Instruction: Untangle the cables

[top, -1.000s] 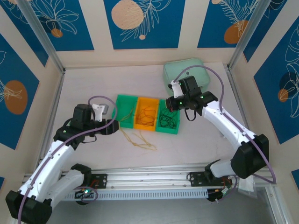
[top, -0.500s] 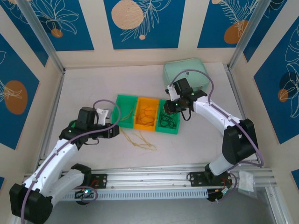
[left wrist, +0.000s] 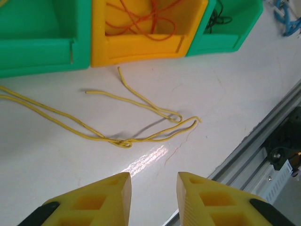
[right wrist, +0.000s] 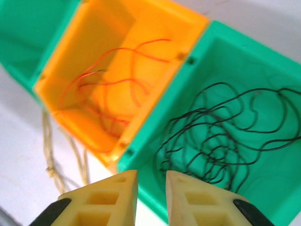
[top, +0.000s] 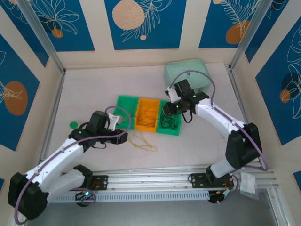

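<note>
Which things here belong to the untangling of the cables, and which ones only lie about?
For the job: pale yellow cables, orange cables, black cables, row of three bins.
Lying about: mint-green box, small green disc.

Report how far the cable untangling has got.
Done: the orange cables lie in the orange bin and the black cables in the green bin beside it. In hand: nothing; the left tool hovers open above the pale yellow cables, the right tool open above the black ones. Left: the yellow strands lie knotted on the table, in front of the bins.
</note>
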You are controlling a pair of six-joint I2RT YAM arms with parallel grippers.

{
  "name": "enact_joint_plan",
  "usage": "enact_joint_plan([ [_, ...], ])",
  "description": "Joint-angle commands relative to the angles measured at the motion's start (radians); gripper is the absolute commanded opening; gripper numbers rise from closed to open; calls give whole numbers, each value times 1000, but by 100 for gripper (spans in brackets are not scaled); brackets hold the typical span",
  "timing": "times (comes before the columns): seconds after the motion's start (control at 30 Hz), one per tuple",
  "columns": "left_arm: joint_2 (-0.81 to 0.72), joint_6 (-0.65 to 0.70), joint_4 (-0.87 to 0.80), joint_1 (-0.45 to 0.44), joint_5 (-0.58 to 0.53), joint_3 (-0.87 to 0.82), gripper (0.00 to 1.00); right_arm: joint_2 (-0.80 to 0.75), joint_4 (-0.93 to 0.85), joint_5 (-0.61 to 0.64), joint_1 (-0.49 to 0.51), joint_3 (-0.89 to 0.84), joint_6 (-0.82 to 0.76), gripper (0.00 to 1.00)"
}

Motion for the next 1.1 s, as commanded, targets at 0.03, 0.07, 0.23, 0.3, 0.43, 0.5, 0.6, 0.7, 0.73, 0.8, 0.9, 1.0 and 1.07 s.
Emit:
enact_joint_plan([
  [0.03,27,-47,50,-20,-45,-18,31,-101,-38,-39,119,-95,-52,29],
  [0.07,23,-60,58,-19,-49,-25,32,-118,-38,-30,155,-121,-53,31],
  [0.23,-30,-121,77,-20,-104,-61,38,-133,-21,-48,263,-197,1,32],
  [0.3,-38,-133,68,-18,-120,-63,39,-120,-4,-51,294,-217,16,35],
  [0.43,-18,-130,33,-16,-122,-52,40,-79,14,-56,316,-237,25,36],
  [0.5,-18,-131,29,-16,-119,-49,40,-56,21,-74,321,-242,18,36],
  [0.6,-25,-132,27,-16,-122,-43,40,-19,24,-90,337,-239,4,37],
  [0.7,-30,-131,22,-16,-127,-40,40,22,29,-103,359,-231,2,36],
  [0.73,-30,-130,21,-17,-126,-41,40,37,29,-102,366,-227,2,36],
  [0.8,-31,-130,22,-17,-123,-44,40,67,31,-94,376,-221,1,36],
  [0.9,-37,-131,22,-17,-123,-48,40,104,41,-76,384,-211,7,37],
  [1.0,-42,-126,19,-16,-125,-51,40,130,66,-49,384,-208,12,37],
  [1.07,-47,-122,17,-16,-127,-50,40,142,77,-32,383,-205,12,37],
])
